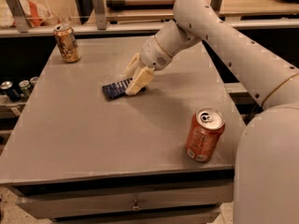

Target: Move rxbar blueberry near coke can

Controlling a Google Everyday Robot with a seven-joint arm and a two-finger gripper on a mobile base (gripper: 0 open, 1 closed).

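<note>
The rxbar blueberry (114, 88), a flat dark blue wrapper, lies on the grey table (93, 139) left of centre. My gripper (134, 76) reaches down from the upper right and stands at the bar's right end. Its jaws are closing, and the near finger (139, 81) rests on or just over that end. The far finger (131, 65) is behind the bar. The coke can (203, 135), orange-red with a silver top, stands upright near the table's front right edge, well away from the bar.
A gold-brown patterned can (67, 43) stands at the table's back left corner. Several cans (18, 88) sit on a lower shelf left of the table. A counter with rails (98, 8) runs behind it. My arm (243, 59) crosses the right side.
</note>
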